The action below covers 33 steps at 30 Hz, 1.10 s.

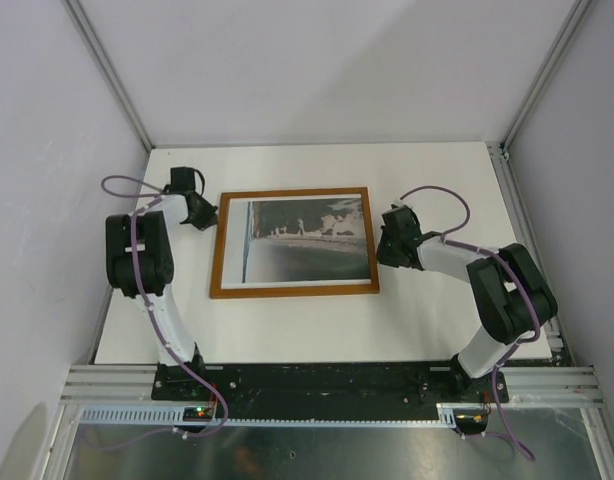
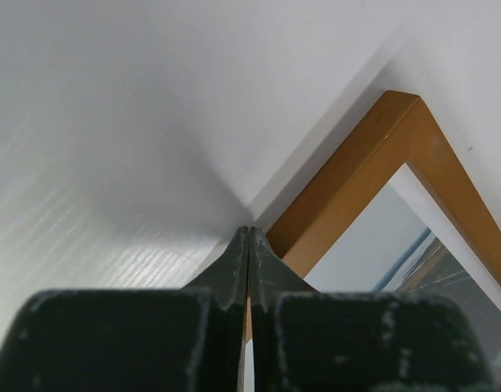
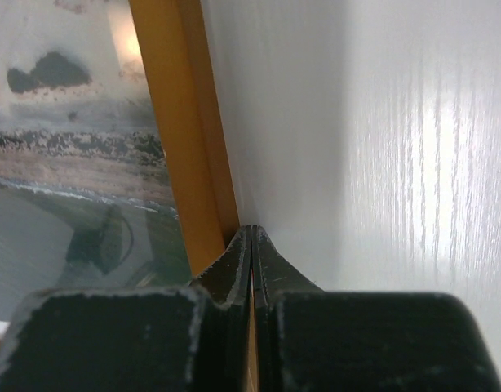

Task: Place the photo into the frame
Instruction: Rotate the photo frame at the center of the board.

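Observation:
The frame (image 1: 292, 291) lies flat on the white table with its light wood face up. The photo (image 1: 307, 240) lies inside its rails, dark water and pale land showing. My left gripper (image 1: 208, 217) is shut and empty, with its tips just outside the frame's far left corner. In the left wrist view the shut gripper (image 2: 249, 233) meets the frame rail (image 2: 356, 180), with the photo (image 2: 361, 249) beyond. My right gripper (image 1: 384, 248) is shut and empty against the frame's right rail. The right wrist view shows the shut gripper (image 3: 252, 230) beside the rail (image 3: 173, 139) and the photo (image 3: 71, 163).
The white table (image 1: 427, 320) is walled by grey panels on the left, back and right. A metal rail (image 1: 337, 385) with both arm bases runs along the near edge. Purple cables loop off each arm.

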Each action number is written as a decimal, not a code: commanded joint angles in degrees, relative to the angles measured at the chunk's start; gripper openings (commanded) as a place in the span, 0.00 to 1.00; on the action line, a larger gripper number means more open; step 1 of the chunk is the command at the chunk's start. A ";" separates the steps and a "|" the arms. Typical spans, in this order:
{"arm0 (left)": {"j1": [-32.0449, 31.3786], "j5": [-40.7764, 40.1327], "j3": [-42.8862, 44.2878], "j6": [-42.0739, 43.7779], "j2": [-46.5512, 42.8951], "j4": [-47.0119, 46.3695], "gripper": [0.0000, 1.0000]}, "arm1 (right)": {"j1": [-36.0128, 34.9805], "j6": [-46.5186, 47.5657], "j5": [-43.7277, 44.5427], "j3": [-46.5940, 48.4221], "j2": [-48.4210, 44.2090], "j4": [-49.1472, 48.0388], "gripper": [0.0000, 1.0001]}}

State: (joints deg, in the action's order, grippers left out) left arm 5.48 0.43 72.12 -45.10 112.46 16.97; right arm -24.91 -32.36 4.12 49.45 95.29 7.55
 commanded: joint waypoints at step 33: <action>-14.18 29.41 46.00 14.94 30.16 2.47 0.12 | -33.27 -0.88 -2.65 -5.07 -10.13 -0.10 0.00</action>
State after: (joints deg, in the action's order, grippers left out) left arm -7.33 20.27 113.14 -32.67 140.92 17.23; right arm -57.93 -35.18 1.02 41.54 85.80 10.79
